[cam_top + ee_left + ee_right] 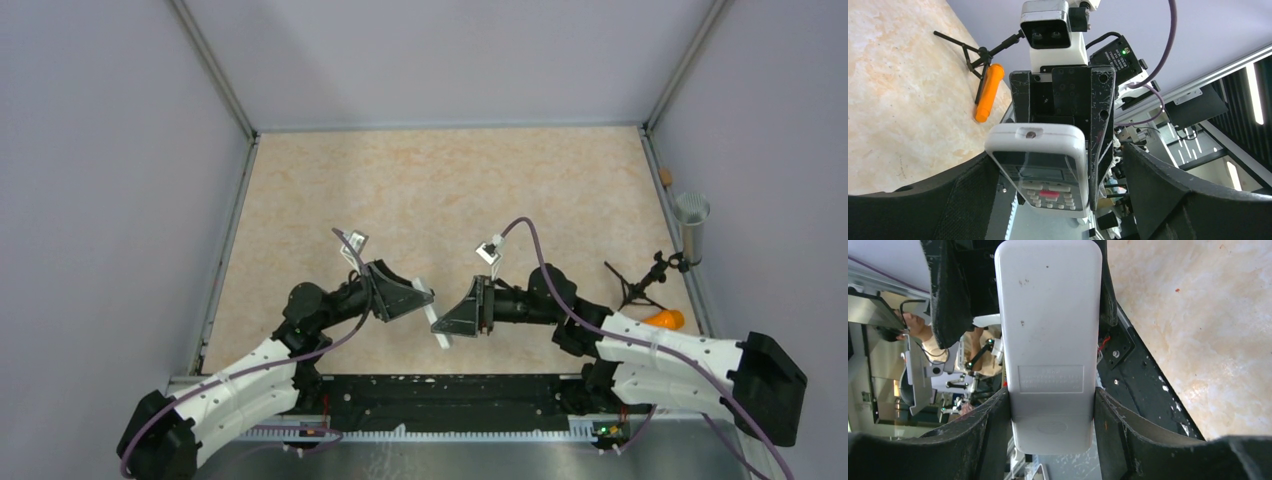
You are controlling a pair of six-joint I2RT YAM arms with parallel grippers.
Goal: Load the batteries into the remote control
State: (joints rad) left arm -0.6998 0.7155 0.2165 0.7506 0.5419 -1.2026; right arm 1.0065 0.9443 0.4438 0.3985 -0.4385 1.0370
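Note:
The remote control (437,322) hangs in the air between the two arms, over the table's near half. My right gripper (1050,432) is shut on it, its fingers (990,435) pressing the two long sides near the lower end. The right wrist view shows the remote's plain white back (1048,340) with its cover in place. My left gripper (1055,205) stands open around the remote's other end, with a wide gap at its right finger (1183,200). That view shows the grey display and buttons (1043,175). The batteries are out of view.
An orange tapered object (664,319) lies at the table's right edge beside a small black stand (637,283). A metal cylinder (691,222) stands just beyond them. Grey enclosure walls (110,200) close in the left, right and back.

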